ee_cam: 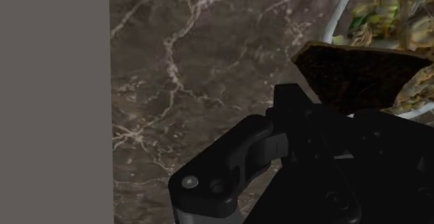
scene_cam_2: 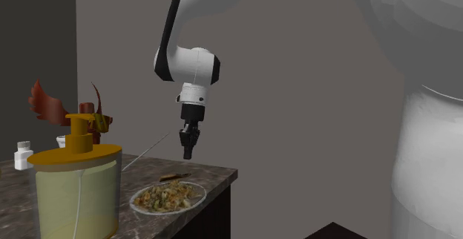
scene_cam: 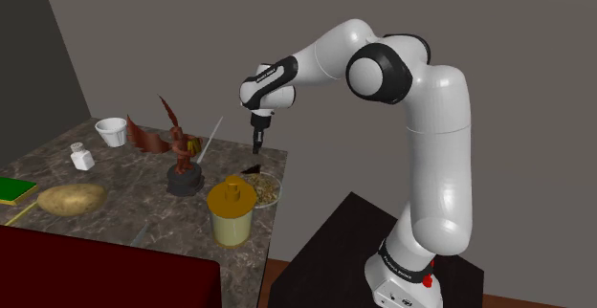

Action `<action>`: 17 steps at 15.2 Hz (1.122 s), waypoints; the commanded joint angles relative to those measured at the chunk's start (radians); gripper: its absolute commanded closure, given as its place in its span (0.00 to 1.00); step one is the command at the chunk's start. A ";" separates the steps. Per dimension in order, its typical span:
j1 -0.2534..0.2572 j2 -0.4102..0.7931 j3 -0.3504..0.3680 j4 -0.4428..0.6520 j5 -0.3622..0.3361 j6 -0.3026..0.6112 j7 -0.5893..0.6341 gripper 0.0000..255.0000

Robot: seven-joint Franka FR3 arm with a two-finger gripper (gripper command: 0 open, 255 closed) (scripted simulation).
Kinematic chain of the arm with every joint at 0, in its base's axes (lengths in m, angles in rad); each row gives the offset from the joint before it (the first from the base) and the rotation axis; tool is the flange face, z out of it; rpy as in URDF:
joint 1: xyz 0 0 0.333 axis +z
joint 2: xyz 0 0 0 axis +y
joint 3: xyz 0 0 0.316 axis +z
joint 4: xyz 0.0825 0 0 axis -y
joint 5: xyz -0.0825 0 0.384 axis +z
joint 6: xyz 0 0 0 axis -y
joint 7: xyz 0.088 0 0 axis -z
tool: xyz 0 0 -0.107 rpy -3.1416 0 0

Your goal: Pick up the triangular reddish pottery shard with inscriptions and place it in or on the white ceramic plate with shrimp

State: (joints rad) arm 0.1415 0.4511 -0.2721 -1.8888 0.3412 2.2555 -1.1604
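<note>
- The black gripper point(scene_cam_2: 189, 150) hangs tip-down from the white arm point(scene_cam: 421, 96), above the far right corner of the dark marbled table point(ee_cam: 181, 83).
- Whether the claw is spread or pressed together cannot be told. The second exterior view sees it as one narrow dark point, and in the wrist view its black bulk merges into a single mass.
- It grips nothing: in the second exterior view clear air separates its tip from everything below.
- The triangular shard point(ee_cam: 358, 76) looks dark brown, with no inscriptions legible. It lies flat just beneath the gripper, across the rim of the white plate point(scene_cam_2: 202, 194), one corner over the food.
- The gripper's body hides the shard's lower edge in the wrist view.
- The food on the plate is a greenish-tan heap, with no single piece distinct. The plate is cut off at the wrist view's edge.
- A yellow-lidded jar point(scene_cam_2: 76, 189) stands beside the plate and covers part of it in the shoulder view.
- Farther along the table stand a reddish-brown winged figurine point(scene_cam: 177, 148), a white cup point(scene_cam: 112, 131) and a small white bottle point(scene_cam: 82, 156).
</note>
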 commanded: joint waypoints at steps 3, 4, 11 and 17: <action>0.051 0.008 -0.043 0.011 -0.020 -0.059 0.248 0.00; 0.104 0.026 -0.089 0.034 -0.019 -0.132 0.483 0.00; 0.184 0.107 -0.164 0.172 0.066 -0.441 1.271 0.00; 0.207 0.152 -0.180 0.183 0.143 -0.480 1.515 0.00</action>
State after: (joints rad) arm 0.3447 0.6017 -0.4520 -1.6948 0.4793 1.7671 0.3456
